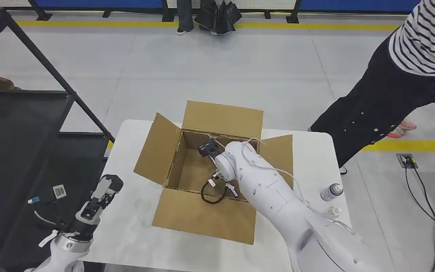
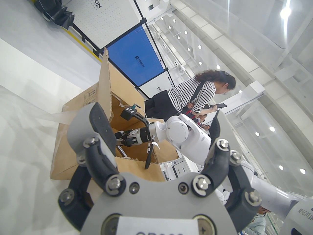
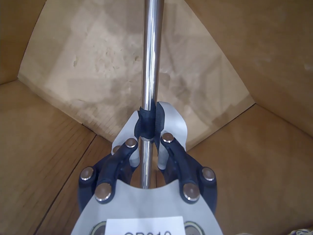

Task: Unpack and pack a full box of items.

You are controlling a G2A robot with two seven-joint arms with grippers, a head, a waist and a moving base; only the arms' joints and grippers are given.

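Right gripper [image 1: 219,181], top view: lowered inside the open cardboard box [image 1: 223,119], its arm entering over the near right corner. The four flaps are folded outward, which leaves the mouth free for a steep approach. The box stands in the middle of the table [image 1: 136,204]. Small bottles [image 1: 331,192] stand on the table to the box's right, apart from it, and are probably task items set out of the way. The left gripper [image 1: 110,182] hangs at the table's left edge, well apart from the box, a position that leaves the working arm room.

Left wrist view: the left gripper's fingers [image 2: 100,121] are spread wide with nothing between them. Beyond them the box is seen from the side. The right arm bends over its rim with the wrist pointing down into the interior.

Right wrist view: the jaws of the right gripper are closed on a slender polished metal rod [image 3: 151,50]. The dark pads [image 3: 160,118] pinch it from both sides partway along, so it sticks out on both sides of the jaws. The rod's far end passes out of frame, so contact with the floor cannot be judged. Whether the rod is going in or coming out cannot be told from this moment.
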